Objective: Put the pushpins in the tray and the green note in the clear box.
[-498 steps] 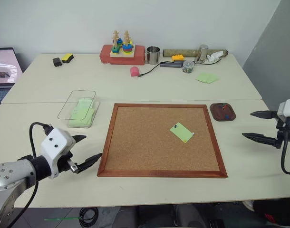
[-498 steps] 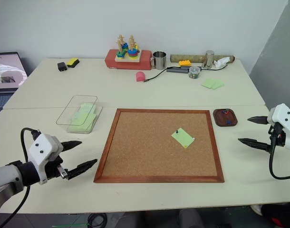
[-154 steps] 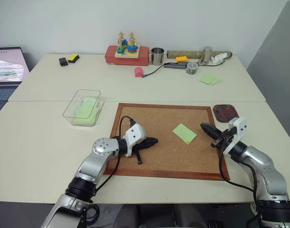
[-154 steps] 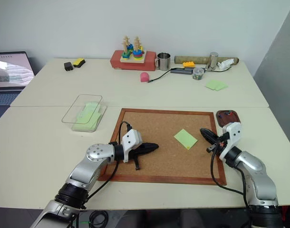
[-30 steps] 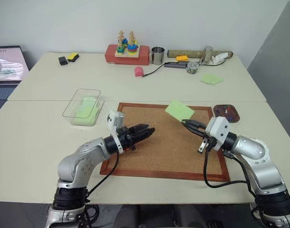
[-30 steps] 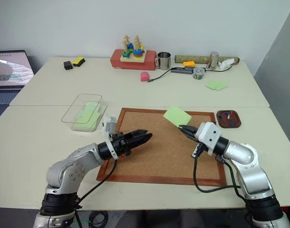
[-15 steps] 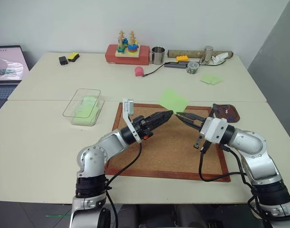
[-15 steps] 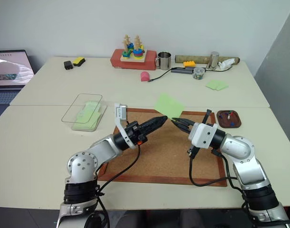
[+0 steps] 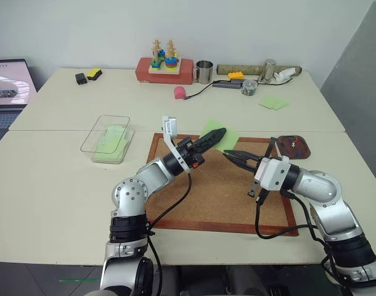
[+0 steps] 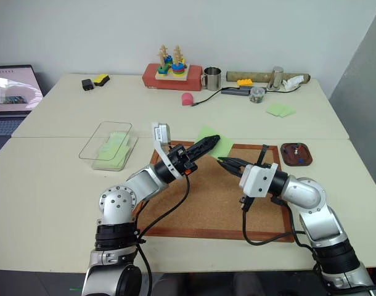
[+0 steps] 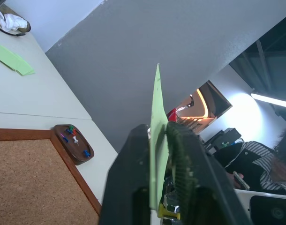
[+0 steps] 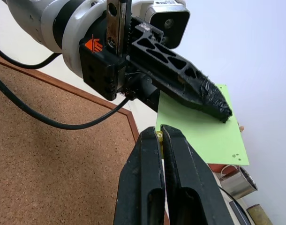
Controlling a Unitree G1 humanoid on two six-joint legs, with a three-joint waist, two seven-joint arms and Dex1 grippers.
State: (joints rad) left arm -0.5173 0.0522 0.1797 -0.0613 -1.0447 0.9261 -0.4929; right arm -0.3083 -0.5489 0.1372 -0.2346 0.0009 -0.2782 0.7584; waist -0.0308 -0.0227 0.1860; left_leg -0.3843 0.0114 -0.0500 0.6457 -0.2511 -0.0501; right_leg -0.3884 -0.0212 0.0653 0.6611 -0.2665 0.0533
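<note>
Above the cork board (image 9: 219, 185), the left pincer (image 9: 221, 133) clamps the green note (image 9: 210, 131); the right pincer (image 9: 228, 154) is closed.

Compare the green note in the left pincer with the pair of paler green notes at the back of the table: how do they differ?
The green note is one sheet, gripped by the left pincer and lifted above the cork board; the paler green notes are two overlapping sheets lying flat on the table, untouched. The green note sits near the middle of the scene, the paler green notes at the far right. Both are thin green paper.
</note>
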